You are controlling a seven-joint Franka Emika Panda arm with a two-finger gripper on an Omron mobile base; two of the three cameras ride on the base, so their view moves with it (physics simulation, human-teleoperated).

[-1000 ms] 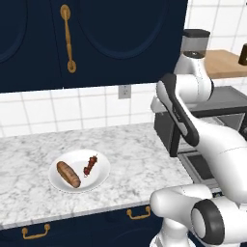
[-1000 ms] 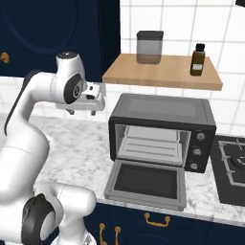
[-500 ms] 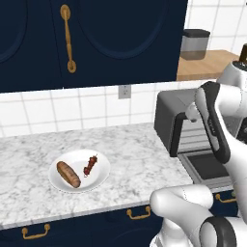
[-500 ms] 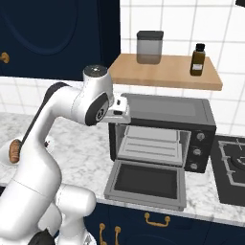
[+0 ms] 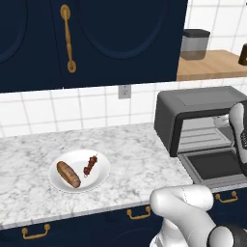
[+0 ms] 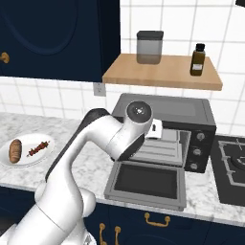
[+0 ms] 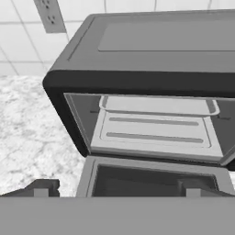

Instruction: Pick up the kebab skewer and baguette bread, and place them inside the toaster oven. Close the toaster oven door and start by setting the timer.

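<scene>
The toaster oven stands on the counter with its door folded down flat and the wire rack bare inside. My gripper hovers just in front of the oven's opening, open, its fingertips far apart with nothing between them. Far to the left, a white plate carries the golden-brown baguette bread and, beside it, the kebab skewer.
Above the oven, a wooden shelf carries a grey canister and a dark bottle. A stove lies right of the oven. Dark blue cabinets hang over the marble counter. A wall outlet sits left of the oven.
My arm has swung right, from over the counter to in front of the open oven. The gripper has stayed open. Plate, bread and skewer have not moved.
</scene>
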